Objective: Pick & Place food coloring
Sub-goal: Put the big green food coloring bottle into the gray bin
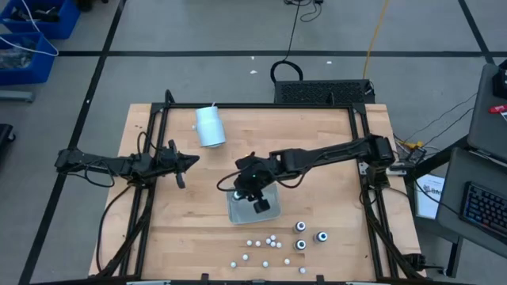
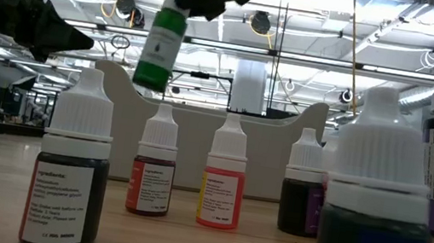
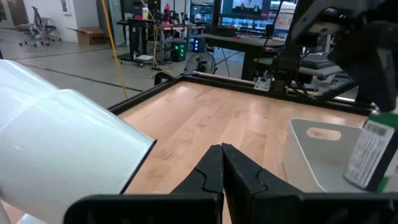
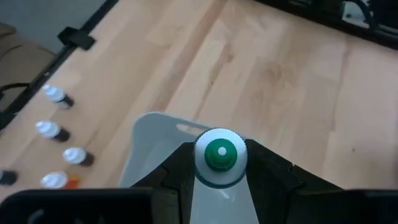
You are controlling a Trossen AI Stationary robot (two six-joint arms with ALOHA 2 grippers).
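Above the grey tray point(image 4: 149, 134), a green bottle point(image 4: 220, 155) is pinched by the right gripper point(image 4: 219, 163), apparently for lowering inside; the left gripper point(image 3: 222, 167), pressed together, is parked aside.

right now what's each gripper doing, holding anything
Left gripper: jaws closed, empty, waiting at the table's left side.
Right gripper: jaws closed on a green food coloring bottle, held above the grey tray.
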